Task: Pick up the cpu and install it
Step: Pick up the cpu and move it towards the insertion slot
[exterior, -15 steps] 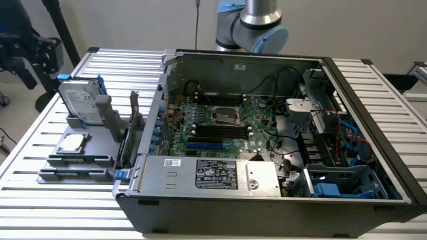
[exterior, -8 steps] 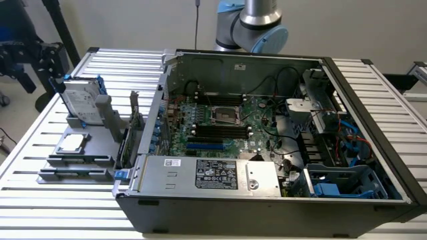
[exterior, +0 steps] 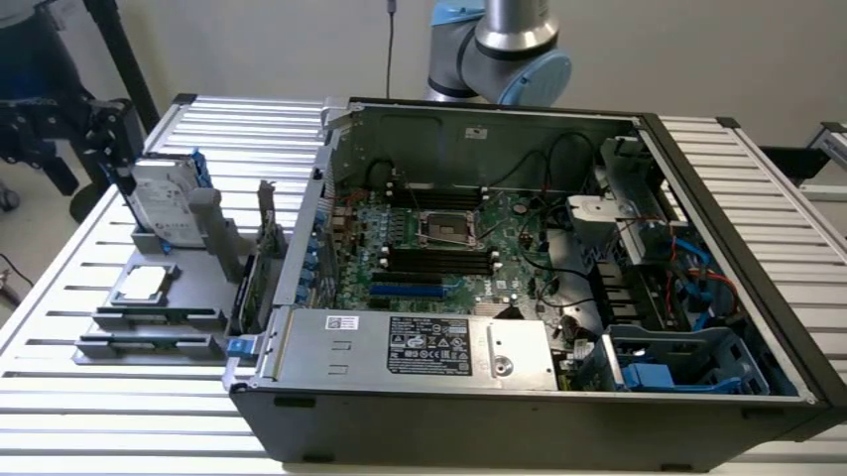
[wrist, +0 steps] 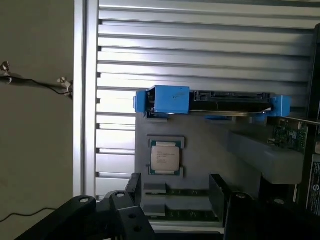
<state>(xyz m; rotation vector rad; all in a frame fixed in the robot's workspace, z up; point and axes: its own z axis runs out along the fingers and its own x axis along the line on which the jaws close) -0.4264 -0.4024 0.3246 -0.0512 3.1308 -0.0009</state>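
Observation:
The cpu [exterior: 143, 285], a small square chip with a silvery top, lies flat in its recess on the grey parts holder [exterior: 198, 273] at the exterior view's left. In the wrist view the cpu [wrist: 165, 156] sits just beyond my gripper [wrist: 175, 184]. Its black fingers [wrist: 134, 184] stand open with nothing between them, above the holder and apart from the chip. In the exterior view the gripper [exterior: 95, 134] hangs over the table's far left corner. The bare cpu socket [exterior: 447, 230] shows on the motherboard inside the open computer case [exterior: 530, 397].
A silver hard drive in a blue bracket [exterior: 166, 203] stands upright behind the cpu, seen again as the hard drive [wrist: 210, 102]. Green memory sticks [exterior: 153, 319] lie in front of the chip. The slatted table edge [wrist: 80, 125] runs close by, with floor beyond it.

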